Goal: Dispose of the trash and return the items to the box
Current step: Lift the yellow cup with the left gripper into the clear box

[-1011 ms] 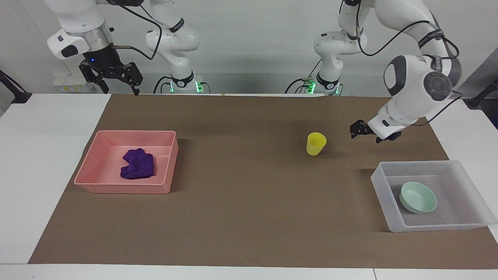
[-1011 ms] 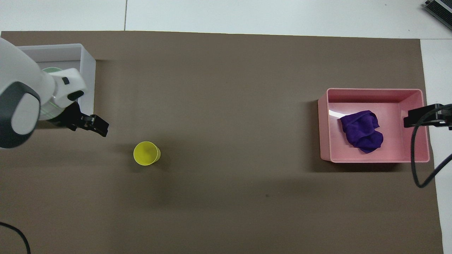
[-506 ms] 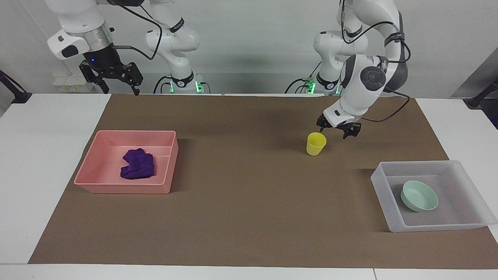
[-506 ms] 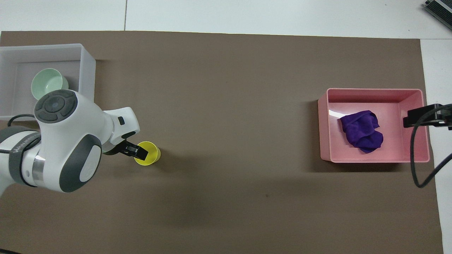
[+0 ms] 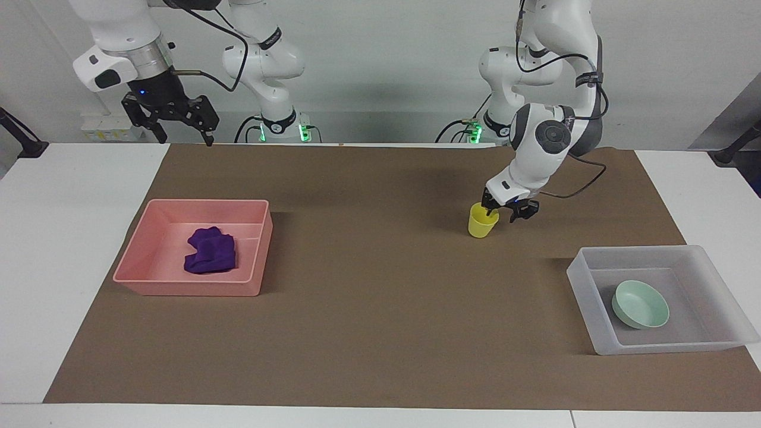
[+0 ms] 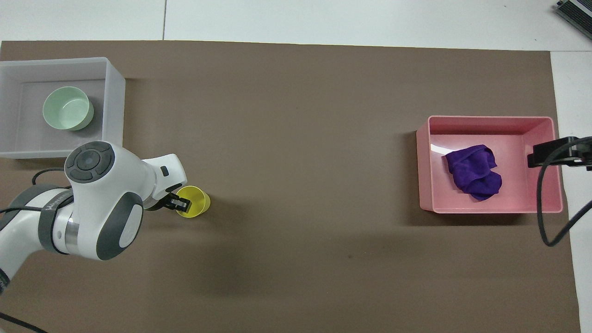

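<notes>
The yellow cup (image 5: 481, 224) stands upright on the brown mat; it also shows in the overhead view (image 6: 198, 202). My left gripper (image 5: 502, 213) is open and low at the cup's rim, one finger inside the cup and the other outside it. The mint-green bowl (image 5: 641, 304) lies in the translucent box (image 5: 585, 297) at the left arm's end. The purple cloth (image 5: 209, 251) lies in the pink tray (image 5: 190, 286) at the right arm's end. My right gripper (image 5: 184, 135) is open and empty, raised high over the pink tray, and waits.
The brown mat (image 5: 368, 297) covers most of the white table. The box (image 6: 113, 106) and the bowl (image 6: 67, 108) lie farther from the robots than the cup. The pink tray (image 6: 490, 121) holds the cloth (image 6: 474, 172). A black cable (image 6: 543, 208) hangs beside the tray.
My left gripper has swung from beside the box to the yellow cup and come down onto its rim. The bowl has settled in the box. The right arm has not moved.
</notes>
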{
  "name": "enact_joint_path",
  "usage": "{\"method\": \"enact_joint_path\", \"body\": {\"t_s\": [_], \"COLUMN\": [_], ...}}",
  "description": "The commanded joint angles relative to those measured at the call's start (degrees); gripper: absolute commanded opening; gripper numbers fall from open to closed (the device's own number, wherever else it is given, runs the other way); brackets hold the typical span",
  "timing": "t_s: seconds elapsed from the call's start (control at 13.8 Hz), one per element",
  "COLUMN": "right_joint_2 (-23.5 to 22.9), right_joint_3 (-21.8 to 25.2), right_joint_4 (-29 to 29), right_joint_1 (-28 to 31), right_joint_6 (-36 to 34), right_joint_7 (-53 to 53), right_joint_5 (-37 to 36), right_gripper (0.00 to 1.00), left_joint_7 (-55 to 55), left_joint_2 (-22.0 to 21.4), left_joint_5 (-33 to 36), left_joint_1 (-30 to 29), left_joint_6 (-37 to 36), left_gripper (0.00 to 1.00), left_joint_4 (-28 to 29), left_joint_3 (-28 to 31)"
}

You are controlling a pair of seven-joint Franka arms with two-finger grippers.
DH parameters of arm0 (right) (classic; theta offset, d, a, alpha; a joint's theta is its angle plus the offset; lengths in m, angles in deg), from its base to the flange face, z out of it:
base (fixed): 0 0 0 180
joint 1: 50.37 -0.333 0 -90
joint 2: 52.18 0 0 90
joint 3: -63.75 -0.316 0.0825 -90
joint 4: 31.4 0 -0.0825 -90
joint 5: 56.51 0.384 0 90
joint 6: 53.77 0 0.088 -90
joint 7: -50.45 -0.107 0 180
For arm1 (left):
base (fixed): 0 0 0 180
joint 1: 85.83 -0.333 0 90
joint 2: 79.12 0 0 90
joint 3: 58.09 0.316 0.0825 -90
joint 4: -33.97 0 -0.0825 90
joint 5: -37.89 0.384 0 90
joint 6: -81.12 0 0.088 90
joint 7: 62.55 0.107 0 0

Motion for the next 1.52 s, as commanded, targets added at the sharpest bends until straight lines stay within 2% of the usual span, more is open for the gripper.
{"method": "enact_joint_path", "body": {"t_s": [0.0, 0.36, 0.58, 0.87, 1.08, 1.3, 1.44], "right_joint_2": [0.21, 0.21, 0.12, 0.12, 0.21, 0.29, 0.29], "right_joint_3": [-0.16, -0.16, -4.10, -4.03, -4.03, -4.29, -4.21], "right_joint_4": [-0.28, -0.37, -0.37, -0.19, -0.19, -0.28, -0.28], "right_joint_1": [0.49, 1.36, 6.01, 5.76, 5.85, 5.76, 5.76], "right_joint_6": [0.17, 0.17, 0.34, -0.01, 0.17, 0.17, 0.26], "right_joint_7": [1.31, 1.32, 1.32, 1.14, 1.14, 1.05, 0.79], "right_joint_5": [0.27, 0.18, 0.18, -0.09, -0.09, -0.09, -0.09], "right_gripper": [1.00, 1.00, 1.00, 1.00, 1.00, 1.00, 1.00], "left_joint_7": [-2.70, -3.24, -3.07, -2.89, -2.28, -2.10, -1.40], "left_joint_2": [-0.70, -1.22, -0.71, 0.53, 3.94, 7.90, 11.23], "left_joint_5": [-0.72, -0.72, -0.72, -0.46, 2.17, 4.19, 5.96], "left_joint_1": [2.60, 2.09, -0.88, -7.12, -14.05, -19.17, -21.71], "left_joint_6": [1.07, -0.76, -13.39, -26.85, -32.23, -26.73, -22.94], "left_gripper": [0.00, 0.00, 0.00, 0.00, 0.00, 0.00, 0.00], "left_joint_4": [0.74, -1.71, -13.89, -29.28, -40.53, -44.51, -45.14], "left_joint_3": [0.31, 0.40, 0.84, 0.93, 0.93, 0.93, 1.02]}}
